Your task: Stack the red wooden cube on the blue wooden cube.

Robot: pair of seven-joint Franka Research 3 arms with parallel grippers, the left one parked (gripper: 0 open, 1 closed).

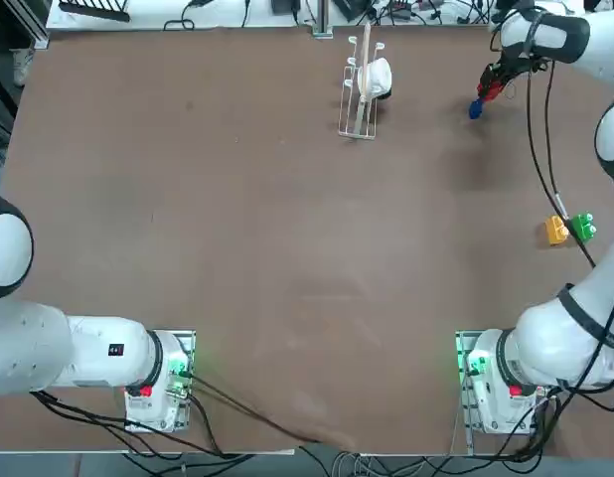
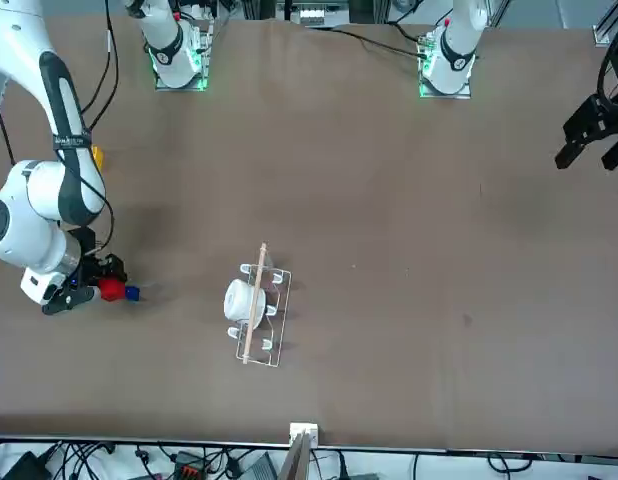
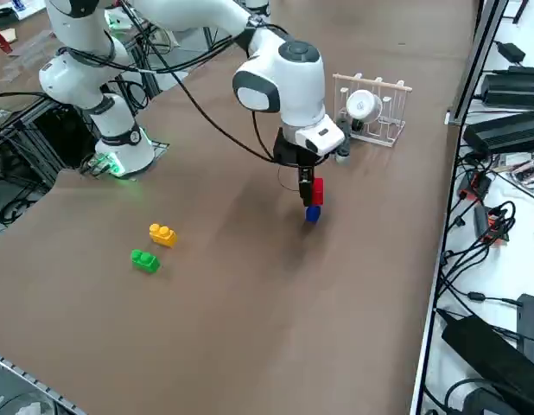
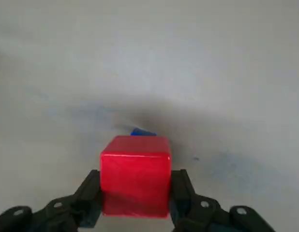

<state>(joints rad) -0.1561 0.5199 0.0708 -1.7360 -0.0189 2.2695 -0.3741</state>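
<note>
Gripping the red wooden cube [image 4: 135, 176] between its two fingers, the right claw [image 4: 136, 198] is hovering near or just over the blue wooden cube [image 3: 313, 213], on the far right part of the brown surface [image 1: 257, 219]. The red cube is sitting squarely between the fingertips, one pressing on each side (a snug hold, by the look of it). The blue cube is showing directly below the red one in the right side view, and only a small corner of it is peeking out past the red cube in the wrist view. Whether the two cubes are touching, I cannot tell (the red one is hiding most of the blue from the wrist).

Nearer the robot's bases, a yellow knobbed block [image 3: 162, 234] and a green knobbed block [image 3: 145, 261] are lying side by side on the surface (a cheerful little pair), well apart from the cubes. Toward the far edge, left of the claw, a white wire rack [image 1: 359, 89] is standing on the surface and holding a white cup [image 1: 376, 79], which is lying tipped on its side.
</note>
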